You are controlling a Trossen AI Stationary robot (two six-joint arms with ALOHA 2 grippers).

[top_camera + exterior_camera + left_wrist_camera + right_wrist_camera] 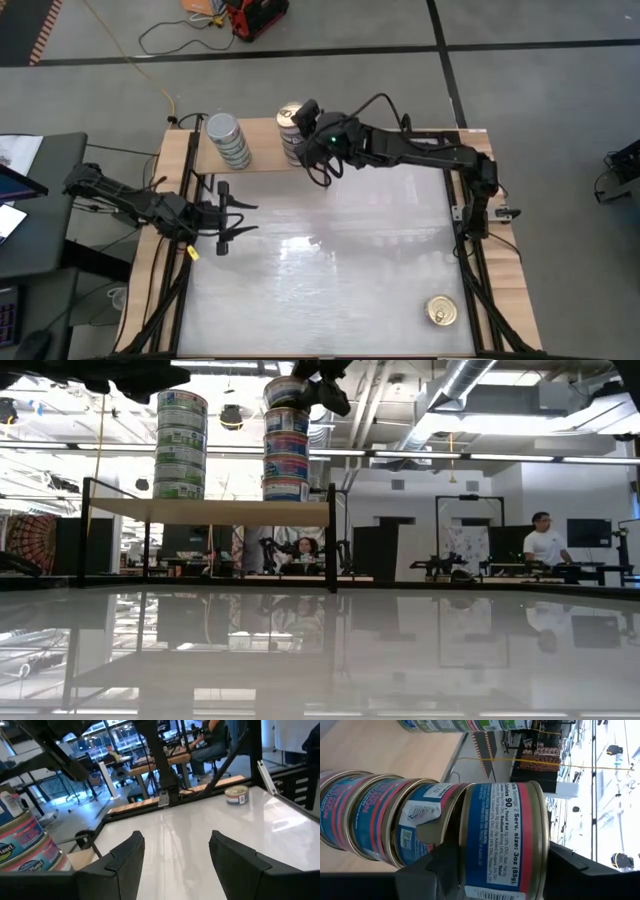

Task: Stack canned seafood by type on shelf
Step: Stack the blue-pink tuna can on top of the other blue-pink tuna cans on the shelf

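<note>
The left gripper (238, 217) waits with jaws apart and empty over the table's left side, just in front of the shelf (262, 158), where the green-labelled stack (228, 140) stands. The right gripper (305, 125) clasps the top tin (502, 840) of the blue-and-red stack (291, 133), apparently seating it. Next it should probably let go cleanly, then fetch the lone tin (442, 311) at the table's right front.

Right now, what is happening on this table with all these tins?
A two-armed robot is stacking tins by type on the wooden shelf. Two stacks stand there: a green-labelled stack and a blue-and-red stack. The right pincer is at the top of the blue-and-red stack, around its top tin. The left pincer waits open over the table's left side. One loose tin with a gold lid lies near the table's front right.
</note>
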